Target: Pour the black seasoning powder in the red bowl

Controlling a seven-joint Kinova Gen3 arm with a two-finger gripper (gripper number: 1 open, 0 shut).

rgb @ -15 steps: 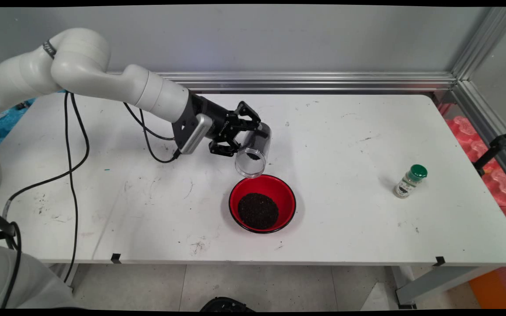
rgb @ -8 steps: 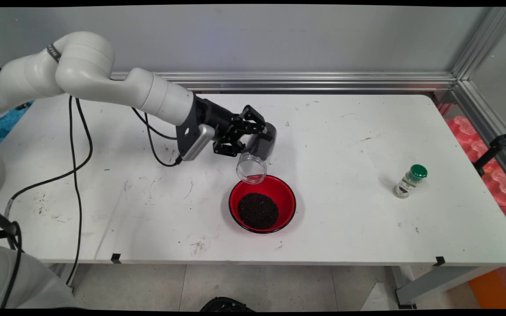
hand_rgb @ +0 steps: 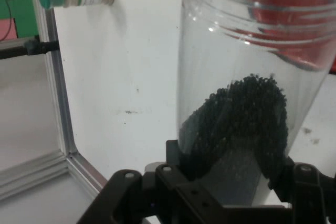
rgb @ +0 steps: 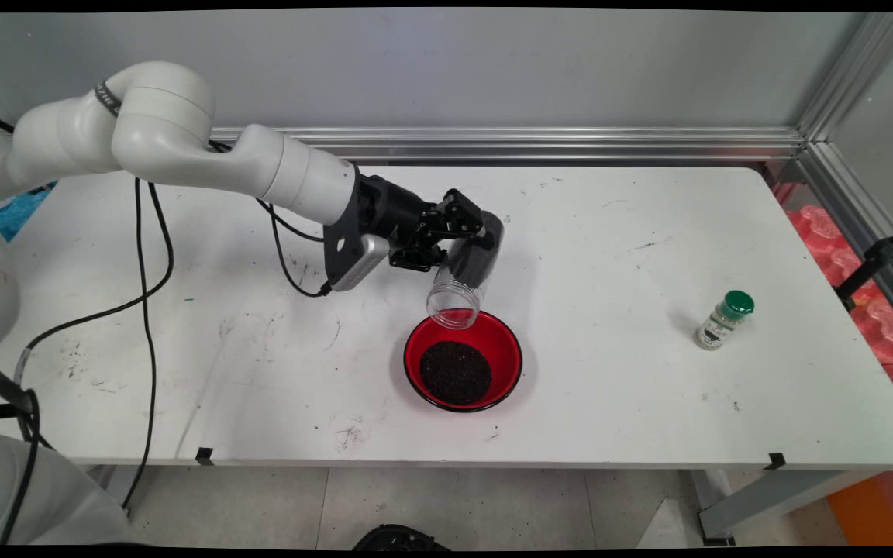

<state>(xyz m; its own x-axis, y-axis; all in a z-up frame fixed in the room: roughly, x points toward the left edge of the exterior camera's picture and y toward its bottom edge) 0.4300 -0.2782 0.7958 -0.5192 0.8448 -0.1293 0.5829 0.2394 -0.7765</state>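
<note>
Pinching one clear plastic jar (rgb: 463, 273) at its base, the end effector (rgb: 468, 232) held it tilted, mouth down, just above the far rim of the single red bowl (rgb: 505, 345). Black granules (hand_rgb: 239, 121) sat in the jar's gripped end, partly hidden by the fingers (hand_rgb: 302, 182), and more granules filled the bowl's middle. One green-capped spice bottle (rgb: 723, 319) stood well apart on the worktop (rgb: 609, 232), and the hand view cut off most of the bowl.

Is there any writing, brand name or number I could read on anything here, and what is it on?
None can be read.
Spice bottle with the green cap: its label carries a dark print, too small and blurred to read in either view.
Clear jar of dark grains held in the gripper: no label shows.
Red bowl: no marking shows.
Table: only scuffs and smudges, no text.
</note>
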